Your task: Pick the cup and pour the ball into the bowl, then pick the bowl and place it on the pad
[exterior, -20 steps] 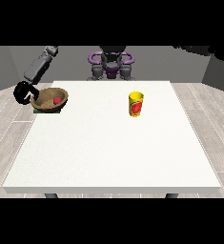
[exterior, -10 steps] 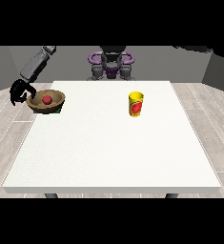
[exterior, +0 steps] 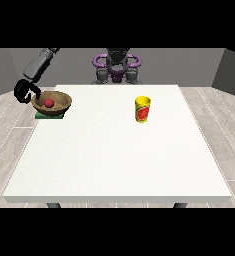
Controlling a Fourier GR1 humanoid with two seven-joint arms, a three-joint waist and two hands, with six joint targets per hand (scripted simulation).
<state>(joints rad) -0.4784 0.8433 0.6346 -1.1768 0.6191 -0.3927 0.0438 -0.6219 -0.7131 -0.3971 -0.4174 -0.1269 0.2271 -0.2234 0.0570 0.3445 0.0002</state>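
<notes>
The brown wooden bowl (exterior: 52, 103) sits in the upper left of the frame, at the left edge of the white table (exterior: 119, 155). It is held just above the green pad (exterior: 49, 115), whose front edge shows just beneath the bowl's base. The red ball (exterior: 49, 103) lies inside the bowl, near its centre.

The hand at the view's left (exterior: 25, 92) is positioned at the bowl's left rim. Its black fingers (exterior: 36, 93) are curled, with one reaching to the rim on the bowl's left side. The fingers clasp the rim. The grey forearm (exterior: 39, 65) slopes up and to the right from the hand towards the top of the frame.

The yellow cup (exterior: 142, 109) with a red mark on its side stands upright in the upper middle-right of the table, well apart from the bowl.

The robot's torso (exterior: 116, 67) appears at the top centre, behind the far table edge. The other hand does not show.
</notes>
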